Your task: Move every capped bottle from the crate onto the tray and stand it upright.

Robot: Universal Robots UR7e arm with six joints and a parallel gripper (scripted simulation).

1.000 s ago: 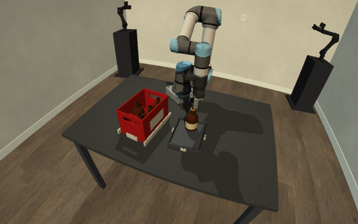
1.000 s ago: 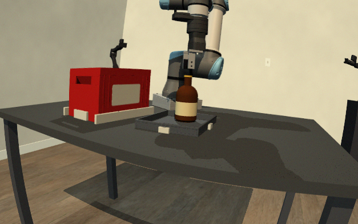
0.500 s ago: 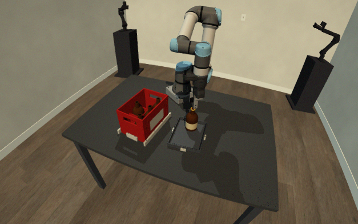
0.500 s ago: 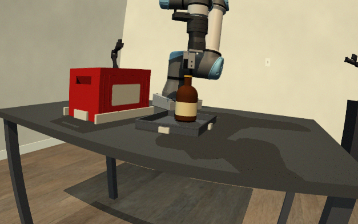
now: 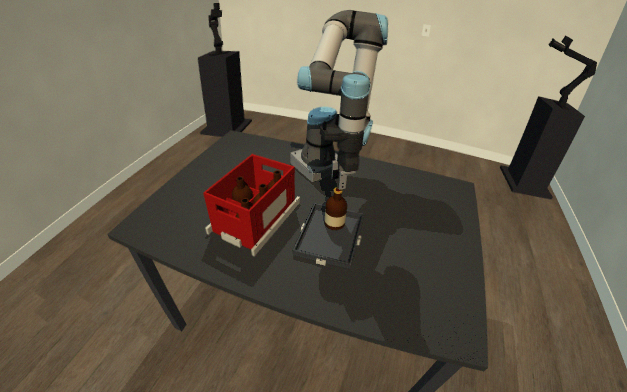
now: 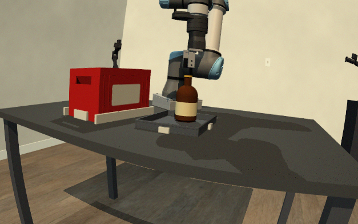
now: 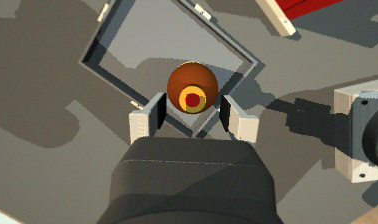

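A brown capped bottle [image 5: 336, 207] [image 6: 186, 94] [image 7: 191, 75] with a cream label stands upright on the tray [image 5: 306, 257] [image 6: 148, 126] [image 7: 141, 35], near its back corner. Its top is yellow with a red centre. My gripper [image 5: 337, 187] [image 6: 188, 68] [image 7: 193, 105] is open and empty, pointing down just above the bottle's top. The red crate [image 5: 224, 227] [image 6: 85, 95] [image 7: 311, 7] stands left of the tray in the top and exterior views. In it are several brown bottles, one with a wide round body [image 5: 241, 193]; no yellow cap shows on them. Their lower parts are hidden.
Cream strips and blocks [image 5: 277, 225] [image 6: 123, 115] [image 7: 276, 17] lie along the crate's foot, and small cream blocks [image 5: 320, 262] [image 6: 164, 130] sit at the tray's sides. The robot's base [image 5: 305, 165] [image 6: 163, 101] stands behind the tray.
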